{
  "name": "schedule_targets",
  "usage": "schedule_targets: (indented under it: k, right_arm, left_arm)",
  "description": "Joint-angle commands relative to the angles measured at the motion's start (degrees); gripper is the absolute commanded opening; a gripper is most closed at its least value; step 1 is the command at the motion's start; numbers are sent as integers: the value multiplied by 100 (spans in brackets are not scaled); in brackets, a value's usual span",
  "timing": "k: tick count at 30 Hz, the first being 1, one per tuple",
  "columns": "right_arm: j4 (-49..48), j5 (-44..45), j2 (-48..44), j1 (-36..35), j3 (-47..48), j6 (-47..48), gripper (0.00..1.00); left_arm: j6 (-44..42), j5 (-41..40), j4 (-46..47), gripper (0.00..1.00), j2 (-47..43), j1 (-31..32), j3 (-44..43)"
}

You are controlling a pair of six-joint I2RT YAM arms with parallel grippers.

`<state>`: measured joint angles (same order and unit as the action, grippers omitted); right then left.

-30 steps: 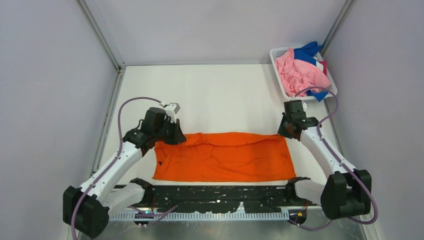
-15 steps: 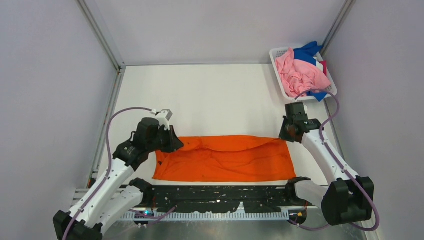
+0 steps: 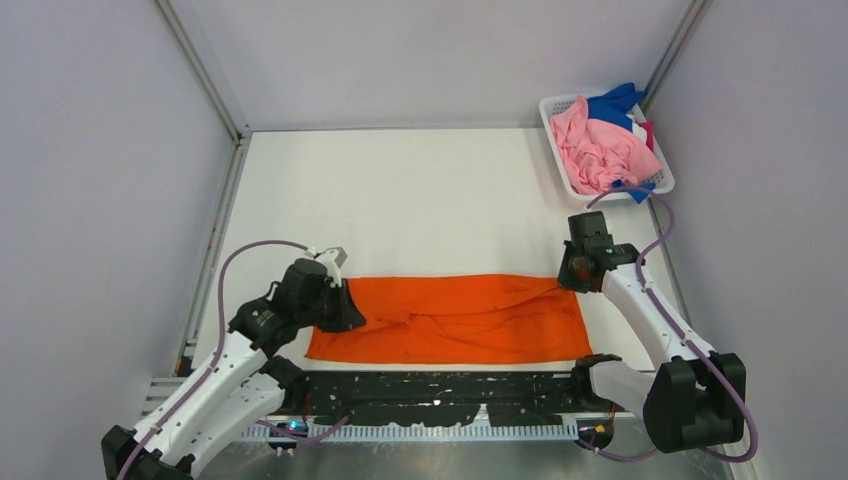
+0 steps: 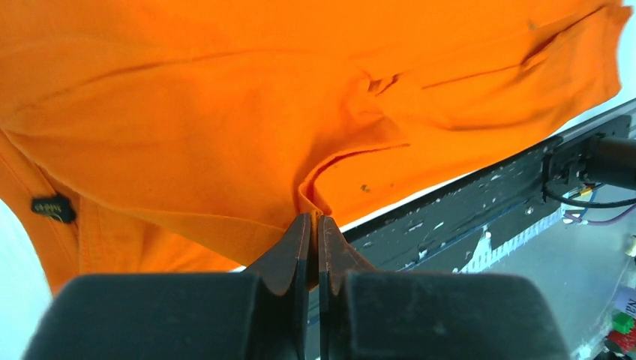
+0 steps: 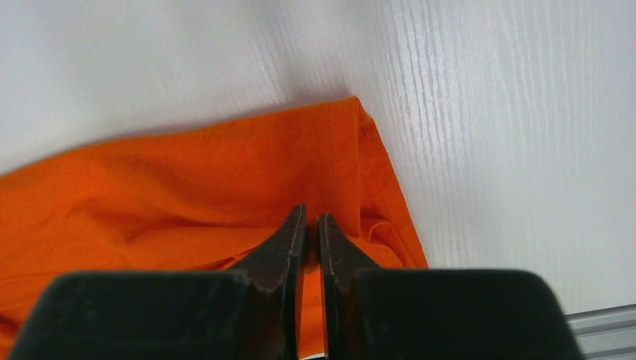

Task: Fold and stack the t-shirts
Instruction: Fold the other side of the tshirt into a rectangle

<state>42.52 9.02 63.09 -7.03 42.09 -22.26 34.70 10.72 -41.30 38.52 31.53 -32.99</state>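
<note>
L gripper (image 4: 315, 219): jaws nearly closed, only a thin slit between them, pinching a small raised fold of the orange t-shirt (image 4: 225, 112). Cloth peaks up right at the tips. R gripper (image 5: 313, 217): same, jaws almost together w/ a bit of orange cloth caught between the tips, close to the shirt's corner.

From top cam, L gripper (image 3: 345, 306) sits at the shirt's far-left corner, wrist low over the cloth. L arm runs from its base at bottom left up and to the right, elbow bent, forearm angled toward the shirt. R gripper (image 3: 572, 283) is at the far-right corner and points down. R arm rises from its base at bottom right and slants up-left to the wrist, w/ a purple cable looping over it.

Orange t-shirt (image 3: 450, 320) lies as a wide band stretched L-R between the two grippers, on the near part of the white table (image 3: 420, 200). Creases run through its middle, and its near edge stops just short of the black strip (image 3: 450, 385) along the table front. L wrist cam shows a small dark label (image 4: 52, 208) and tiny dark specks on the cloth.

Far-right corner: white mesh basket (image 3: 548, 105) w/ a pink t-shirt (image 3: 600, 145) heaped on top, a blue t-shirt (image 3: 612, 103) behind it and a bit of magenta t-shirt (image 3: 648, 130) at the side.
</note>
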Motion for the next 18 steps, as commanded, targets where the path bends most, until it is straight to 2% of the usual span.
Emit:
schedule_targets:
  k: [1, 2, 4, 5, 6, 7, 9, 13, 14, 16, 18]
  right_arm:
    - [28, 171, -65, -21, -98, -112, 16]
    - [50, 215, -32, -24, -120, -193, 17]
    - [201, 461, 45, -26, -113, -352, 22]
    - [315, 702, 72, -27, -104, -403, 31]
    - [374, 828, 76, -27, -75, -499, 37]
    - [484, 1069, 62, -22, -46, -538, 49]
    - [574, 1315, 4, -33, 39, -610, 67]
    - [652, 1452, -200, -27, 282, -579, 87]
    - [621, 1449, -240, -27, 313, -556, 89]
    - [457, 1282, -398, -18, 333, -434, 94]
    - [161, 808, -650, -21, 281, -240, 99]
  left_arm:
    - [439, 86, -258, 12, 121, 109, 230]
    - [508, 83, -345, 21, 136, 144, 270]
    - [643, 36, -605, 29, 95, 220, 299]
    - [704, -43, -773, 36, 27, 235, 286]
    - [750, -161, -1028, 48, -80, 239, 244]
    - [779, -221, -1182, 55, -169, 247, 187]
    - [784, -208, -1367, 72, -331, 244, 46]
    - [674, -116, -1541, 79, -489, 242, -395]
    - [646, -151, -1483, 82, -508, 240, -485]
    - [635, -316, -1228, 98, -485, 240, -577]
    - [716, -495, -860, 100, -347, 240, -570]
